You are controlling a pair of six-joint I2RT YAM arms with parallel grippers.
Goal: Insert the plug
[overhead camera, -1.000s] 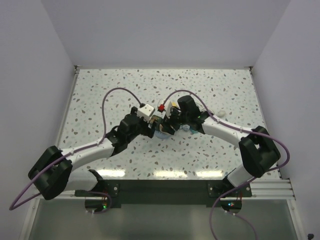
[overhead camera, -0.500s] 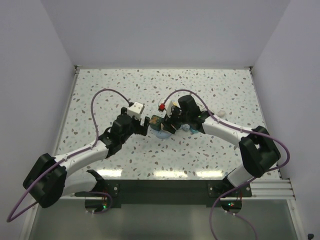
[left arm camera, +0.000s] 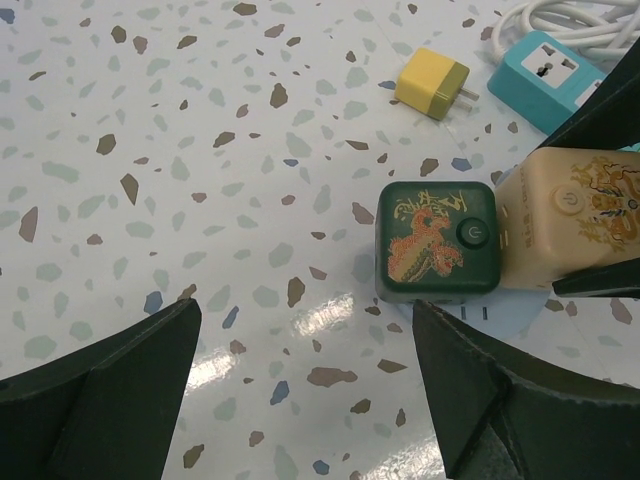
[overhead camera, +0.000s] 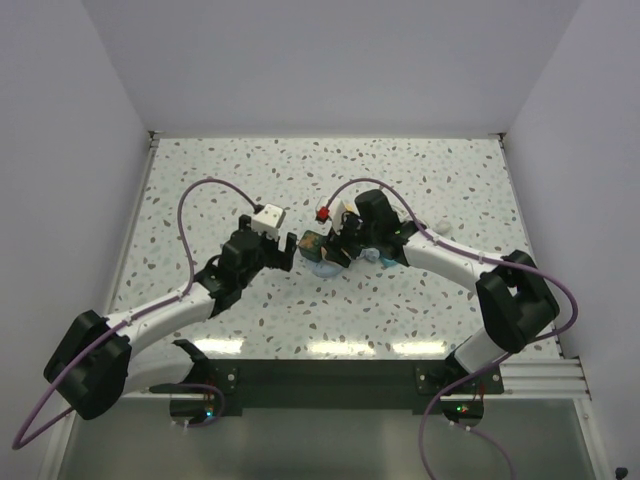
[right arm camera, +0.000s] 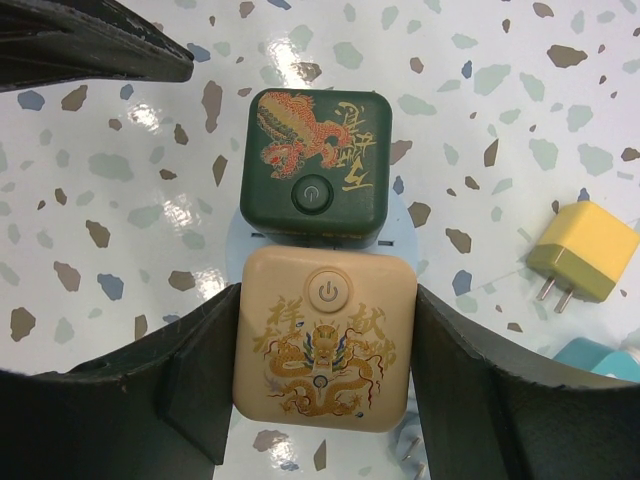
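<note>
The dark green cube plug (left arm camera: 436, 242) with a dragon print is held up off the table, one side pressed against the tan cube (left arm camera: 575, 225). Its prongs are hidden. In the right wrist view the plug (right arm camera: 313, 165) sits just beyond the tan cube (right arm camera: 322, 340). My right gripper (right arm camera: 325, 300) is shut on the tan cube's two sides. My left gripper (left arm camera: 305, 330) is open and empty, a short way left of the plug and not touching it. From above, the plug (overhead camera: 311, 243) lies between the left gripper (overhead camera: 285, 250) and the right gripper (overhead camera: 337, 250).
A small yellow block (left arm camera: 432, 84) with two prongs lies beyond the cubes. A teal power strip (left arm camera: 545, 68) with a white cable (left arm camera: 570, 15) lies beside it. A pale blue disc (right arm camera: 405, 215) lies under both cubes.
My left arm has drawn back to the left, away from the green plug, which stays against the tan cube. The right gripper has kept its hold and barely moved.
</note>
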